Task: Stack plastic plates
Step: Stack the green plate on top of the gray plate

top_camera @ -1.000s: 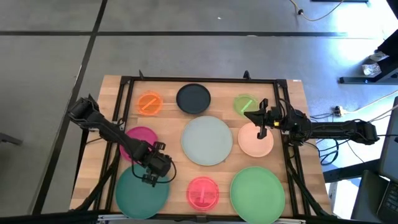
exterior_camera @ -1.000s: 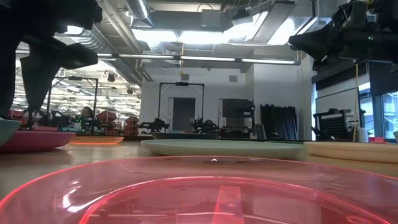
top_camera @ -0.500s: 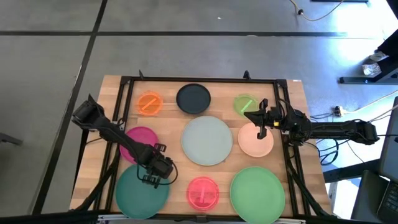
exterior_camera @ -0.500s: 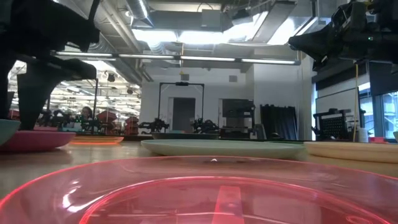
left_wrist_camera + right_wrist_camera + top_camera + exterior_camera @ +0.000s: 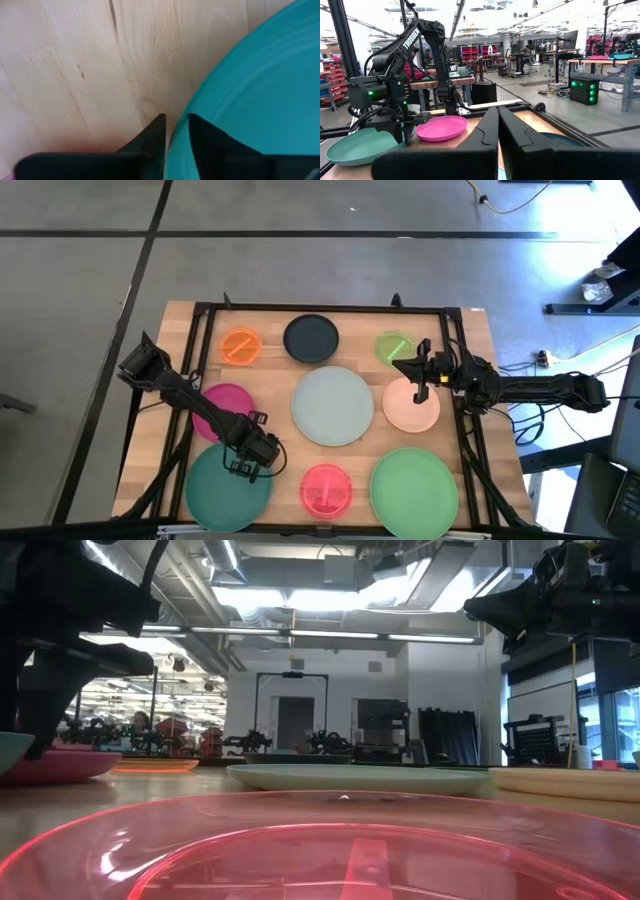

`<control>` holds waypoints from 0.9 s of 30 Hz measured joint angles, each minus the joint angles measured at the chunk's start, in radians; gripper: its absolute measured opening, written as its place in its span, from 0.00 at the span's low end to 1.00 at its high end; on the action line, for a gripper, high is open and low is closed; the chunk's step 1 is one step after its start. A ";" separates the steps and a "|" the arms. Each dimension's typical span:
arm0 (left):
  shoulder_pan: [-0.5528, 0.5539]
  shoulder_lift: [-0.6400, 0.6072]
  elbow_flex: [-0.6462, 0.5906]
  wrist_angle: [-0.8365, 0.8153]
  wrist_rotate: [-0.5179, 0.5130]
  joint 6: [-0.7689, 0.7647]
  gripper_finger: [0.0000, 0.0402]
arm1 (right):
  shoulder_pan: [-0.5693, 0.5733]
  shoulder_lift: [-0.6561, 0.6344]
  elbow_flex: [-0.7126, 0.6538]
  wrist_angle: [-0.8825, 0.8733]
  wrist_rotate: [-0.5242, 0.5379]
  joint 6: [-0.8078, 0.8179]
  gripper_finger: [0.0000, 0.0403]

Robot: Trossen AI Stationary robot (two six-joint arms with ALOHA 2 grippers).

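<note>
Nine plates lie flat on the wooden table. The large ones are teal [image 5: 222,492], pale blue-grey [image 5: 332,406] and green [image 5: 413,485]. Magenta [image 5: 226,402], peach [image 5: 412,410] and dark navy [image 5: 311,337] are medium. Orange [image 5: 240,345], lime [image 5: 393,347] and pink-red [image 5: 326,488] are small. My left gripper [image 5: 243,467] is down at the teal plate's far-right rim and shut on it. My right gripper [image 5: 402,367] hangs shut in the air above the gap between the peach and lime plates. My left gripper [image 5: 176,120] pinches the teal plate's rim [image 5: 172,145] on the side toward the table's middle. One finger [image 5: 154,135] is outside over the wood and the other finger [image 5: 202,135] is on the plate's inner face. The fingers come from above, pointing down. The plate lies on the table.
A black frame rail [image 5: 320,308] runs round the table's working area. The magenta plate sits just beyond the left gripper and the pink-red plate just to its right. Bare wood shows between the plates.
My left gripper has sunk a little, onto the teal plate's rim, drifting slightly toward the table's near edge. The right arm and all plates have stayed put.
</note>
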 joint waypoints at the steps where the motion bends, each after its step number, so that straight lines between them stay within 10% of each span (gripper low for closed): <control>1: 0.000 0.000 0.000 0.000 0.000 0.001 0.15 | 0.000 0.000 0.000 0.000 0.000 0.000 0.00; 27: 0.075 -0.186 0.002 -0.008 0.107 -0.193 0.01 | 0.000 0.000 0.000 0.000 0.040 0.000 0.00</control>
